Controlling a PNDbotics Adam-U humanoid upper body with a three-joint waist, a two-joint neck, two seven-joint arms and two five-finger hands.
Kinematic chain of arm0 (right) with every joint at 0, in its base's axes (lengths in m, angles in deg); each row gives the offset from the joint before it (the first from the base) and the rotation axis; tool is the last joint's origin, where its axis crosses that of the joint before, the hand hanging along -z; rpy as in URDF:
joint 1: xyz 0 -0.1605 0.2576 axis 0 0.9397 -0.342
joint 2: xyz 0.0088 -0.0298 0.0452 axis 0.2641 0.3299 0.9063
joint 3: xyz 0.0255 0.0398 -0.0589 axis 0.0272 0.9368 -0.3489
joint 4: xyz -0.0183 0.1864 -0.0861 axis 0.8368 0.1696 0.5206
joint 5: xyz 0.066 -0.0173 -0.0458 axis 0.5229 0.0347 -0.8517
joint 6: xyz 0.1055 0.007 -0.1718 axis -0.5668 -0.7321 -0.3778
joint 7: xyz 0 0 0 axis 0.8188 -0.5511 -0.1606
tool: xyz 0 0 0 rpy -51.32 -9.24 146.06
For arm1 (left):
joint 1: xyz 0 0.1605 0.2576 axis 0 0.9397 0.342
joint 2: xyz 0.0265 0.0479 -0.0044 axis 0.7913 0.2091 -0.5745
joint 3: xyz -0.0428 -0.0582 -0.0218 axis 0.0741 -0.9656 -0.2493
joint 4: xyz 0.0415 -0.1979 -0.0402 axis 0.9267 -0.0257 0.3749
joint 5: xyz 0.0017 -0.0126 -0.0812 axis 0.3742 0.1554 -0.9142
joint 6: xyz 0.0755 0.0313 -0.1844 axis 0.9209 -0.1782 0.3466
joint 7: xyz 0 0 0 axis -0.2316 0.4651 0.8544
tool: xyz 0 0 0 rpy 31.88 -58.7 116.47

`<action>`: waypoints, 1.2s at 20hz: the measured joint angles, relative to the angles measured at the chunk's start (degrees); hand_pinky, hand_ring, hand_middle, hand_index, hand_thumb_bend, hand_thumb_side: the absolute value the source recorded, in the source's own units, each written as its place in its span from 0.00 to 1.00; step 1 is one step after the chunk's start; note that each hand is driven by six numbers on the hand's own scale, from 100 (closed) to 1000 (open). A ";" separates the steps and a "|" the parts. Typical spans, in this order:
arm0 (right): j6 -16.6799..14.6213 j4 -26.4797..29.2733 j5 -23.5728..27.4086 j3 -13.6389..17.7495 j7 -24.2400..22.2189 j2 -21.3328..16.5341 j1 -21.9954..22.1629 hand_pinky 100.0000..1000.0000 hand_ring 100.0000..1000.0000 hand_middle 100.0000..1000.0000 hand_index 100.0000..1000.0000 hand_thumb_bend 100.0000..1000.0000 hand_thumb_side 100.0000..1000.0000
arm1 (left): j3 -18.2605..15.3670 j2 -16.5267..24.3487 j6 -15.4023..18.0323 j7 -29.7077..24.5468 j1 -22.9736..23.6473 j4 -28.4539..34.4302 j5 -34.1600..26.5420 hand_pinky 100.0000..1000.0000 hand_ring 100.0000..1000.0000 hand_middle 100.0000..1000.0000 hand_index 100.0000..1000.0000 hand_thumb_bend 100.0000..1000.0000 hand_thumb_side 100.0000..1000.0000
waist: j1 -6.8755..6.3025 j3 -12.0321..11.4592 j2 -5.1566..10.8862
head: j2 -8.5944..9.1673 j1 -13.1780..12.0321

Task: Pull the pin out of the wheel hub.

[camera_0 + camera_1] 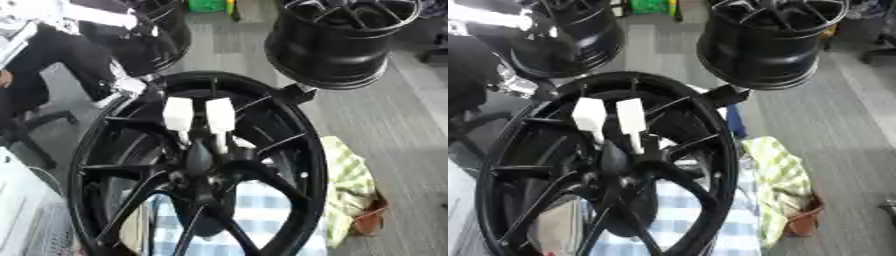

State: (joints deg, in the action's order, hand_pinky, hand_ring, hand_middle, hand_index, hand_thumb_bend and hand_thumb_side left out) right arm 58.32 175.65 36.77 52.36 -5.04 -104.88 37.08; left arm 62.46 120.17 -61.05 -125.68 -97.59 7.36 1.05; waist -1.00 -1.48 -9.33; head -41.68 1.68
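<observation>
You are facing the black wheel (197, 165) lying flat; two white pins (199, 116) are sticking up just above its hub (199, 175). Your left hand is showing at the upper left in both views.

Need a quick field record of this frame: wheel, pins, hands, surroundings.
wheel: black spoked wheel, lying flat, fills the foreground
pins: two white tabs side by side above the centre, thin stems running down toward the centre; both look still in place
hands: left robot hand is in view at the upper left
behind: two more black rims farther back
below: blue-white checked cloth seen through the spokes; green-striped cloth to the right
</observation>
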 measured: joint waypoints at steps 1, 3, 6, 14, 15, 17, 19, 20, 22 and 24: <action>-0.01 0.00 0.09 0.00 0.03 0.01 -0.13 0.68 0.56 0.51 0.67 0.36 0.09 | 0.31 -0.08 0.33 0.00 0.00 -0.25 0.05 0.84 0.86 0.78 0.91 0.44 0.43 | -0.01 0.02 -0.06 | 0.00 0.00; -0.01 0.00 0.19 0.00 0.06 0.11 -0.17 0.68 0.56 0.51 0.67 0.36 0.09 | 0.78 -0.43 0.93 -0.02 0.01 -0.67 0.13 0.84 0.86 0.79 0.91 0.46 0.43 | -0.01 0.02 -0.20 | 0.00 -0.01; 0.01 -0.06 0.28 0.00 0.26 0.48 -0.18 0.68 0.56 0.51 0.67 0.35 0.10 | 1.28 -0.85 1.79 -0.03 0.02 -1.33 0.19 0.84 0.86 0.78 0.90 0.48 0.45 | -0.12 0.02 -0.26 | 0.00 -0.03; -0.07 -0.39 0.78 0.02 0.99 0.95 -0.19 0.68 0.56 0.50 0.67 0.35 0.10 | 1.52 -2.62 2.56 -0.07 0.48 -3.87 2.08 0.83 0.84 0.75 0.89 0.48 0.45 | -0.13 0.19 -0.59 | 0.00 -0.24; -0.07 -0.40 0.83 0.02 1.02 0.96 -0.19 0.68 0.56 0.50 0.67 0.35 0.10 | 1.57 -2.85 2.58 -0.06 0.57 -4.33 2.54 0.82 0.84 0.75 0.89 0.48 0.45 | -0.11 0.26 -0.60 | 0.00 -0.26; -0.13 -0.41 0.97 0.05 1.10 0.98 -0.19 0.68 0.56 0.50 0.67 0.35 0.10 | 1.71 -3.25 2.68 -0.03 0.92 -5.28 3.37 0.82 0.83 0.72 0.88 0.48 0.46 | -0.09 0.33 -0.62 | 0.00 -0.27; -0.18 -0.47 1.05 0.09 1.16 1.01 -0.19 0.68 0.56 0.50 0.66 0.35 0.10 | 1.74 -3.60 2.91 -0.02 1.00 -6.19 3.91 0.81 0.82 0.70 0.88 0.47 0.46 | 0.01 0.38 -0.65 | 0.00 -0.32; -0.21 -0.51 1.08 0.16 1.19 1.05 -0.19 0.68 0.56 0.50 0.66 0.35 0.10 | 1.76 -3.79 3.04 -0.06 1.06 -6.62 4.02 0.81 0.81 0.69 0.88 0.47 0.47 | 0.03 0.39 -0.66 | 0.00 -0.42; -0.28 -0.56 1.16 0.35 1.28 1.23 -0.19 0.68 0.56 0.50 0.66 0.35 0.10 | 2.08 -4.08 3.38 -0.03 1.29 -7.28 4.09 0.80 0.81 0.69 0.88 0.48 0.47 | 0.03 0.44 -0.72 | -0.01 -0.50; -0.30 -0.68 1.21 0.38 1.39 1.46 -0.19 0.68 0.55 0.50 0.66 0.35 0.10 | 2.42 -4.32 3.73 -0.02 1.44 -7.73 4.12 0.80 0.81 0.68 0.88 0.47 0.47 | 0.04 0.48 -0.80 | -0.01 -0.51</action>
State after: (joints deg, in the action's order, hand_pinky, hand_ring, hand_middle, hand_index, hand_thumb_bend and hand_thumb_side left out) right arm 58.03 174.97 37.99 52.73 -3.65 -103.43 36.89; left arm 64.87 115.85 -57.32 -125.70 -96.16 -0.36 5.16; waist -0.96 -1.00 -10.13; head -41.69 1.17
